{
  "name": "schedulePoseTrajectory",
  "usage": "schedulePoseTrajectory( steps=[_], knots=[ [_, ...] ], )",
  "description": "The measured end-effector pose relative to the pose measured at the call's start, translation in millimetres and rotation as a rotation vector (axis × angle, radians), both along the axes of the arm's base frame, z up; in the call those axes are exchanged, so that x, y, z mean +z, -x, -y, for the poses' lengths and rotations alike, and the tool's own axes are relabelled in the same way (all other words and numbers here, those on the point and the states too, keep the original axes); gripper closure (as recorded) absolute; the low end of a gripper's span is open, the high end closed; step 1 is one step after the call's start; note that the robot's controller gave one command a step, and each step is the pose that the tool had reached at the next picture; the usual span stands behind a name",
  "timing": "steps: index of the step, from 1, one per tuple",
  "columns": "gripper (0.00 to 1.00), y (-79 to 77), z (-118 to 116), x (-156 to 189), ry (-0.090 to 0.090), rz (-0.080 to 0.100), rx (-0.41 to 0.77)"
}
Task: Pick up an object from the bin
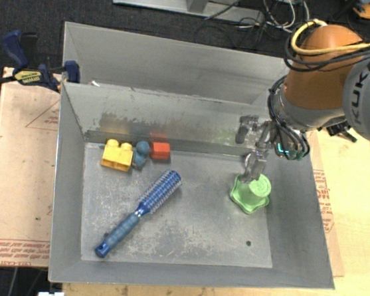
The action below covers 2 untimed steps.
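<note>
**Pick status: pincer at the green cup, no lift achieved**

The pincer [255, 175] hung low at the right side of the grey metal bin [180, 244], with its tip at the upper rim of a light green plastic cup [251, 194]. Whether the pincer was spread or pressed together could not be told from this angle, and no object was visibly gripped in it. The cup rested on the bin floor, close to the right wall and directly beneath the pincer.

Further left, well apart from the pincer, a blue plastic hairbrush with a bristled head [140, 212] lay diagonally across the middle of the floor. Along the back wall at the left sat three small pieces close together:

- a yellow studded toy brick [118, 154]
- a small rounded blue piece [142, 152]
- an orange-red block [161, 150]

Judged progress: the approach to an object appeared complete or nearly so. A confirmed grip on the cup and its lift clear of the bin were not yet done.
</note>
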State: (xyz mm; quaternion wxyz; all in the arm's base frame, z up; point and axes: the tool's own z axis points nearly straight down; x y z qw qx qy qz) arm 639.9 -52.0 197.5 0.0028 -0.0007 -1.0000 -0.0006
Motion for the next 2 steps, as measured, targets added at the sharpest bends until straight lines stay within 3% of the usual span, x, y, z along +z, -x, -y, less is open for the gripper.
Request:
schedulePoseTrajectory(
  steps=[1,2],
  knots=[
    [0.00,13.3,103.8,-81.2,0.001,0.003,0.188],
    [0.00,8.4,59.7,-126.8,0.000,0.008,0.676]
  ],
)
